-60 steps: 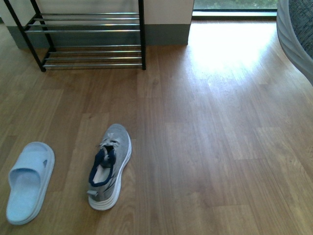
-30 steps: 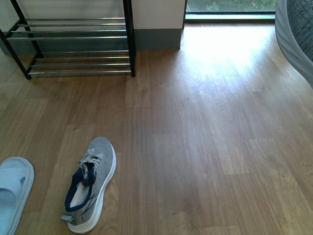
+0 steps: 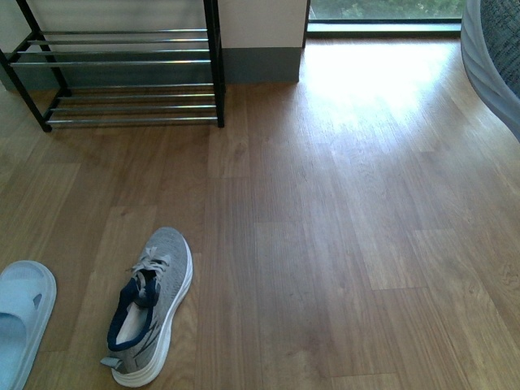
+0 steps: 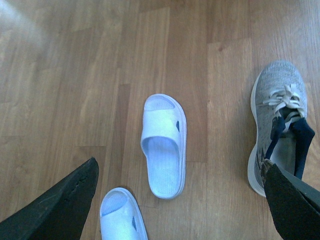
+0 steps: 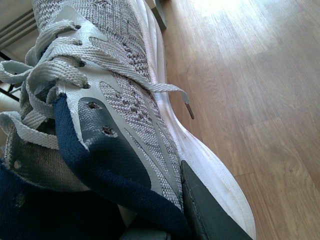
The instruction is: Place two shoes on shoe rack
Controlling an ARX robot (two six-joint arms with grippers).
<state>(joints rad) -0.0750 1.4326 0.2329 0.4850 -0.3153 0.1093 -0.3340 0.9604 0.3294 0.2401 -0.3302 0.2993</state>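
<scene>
Shoe rack (image 3: 214,73) tiers in view carry nothing, so neither shoe is placed yet. Well short of the rack and about level with its left end, a pale blue slipper (image 3: 20,321) lies on the wood floor (image 3: 341,244). The left wrist view shows a second slipper (image 4: 122,217) close by. The left gripper (image 4: 180,169) hangs above them, fingers spread wide and holding nothing. One sneaker (image 3: 152,305) sits on its sole well in front of the rack, toe towards it. The other sneaker (image 5: 115,95) looks lifted off the floor, pinched at its navy collar by the right gripper (image 5: 165,220), with the rack's rods just beyond its toe. Both placements remain, and the held shoe is likely first.
</scene>
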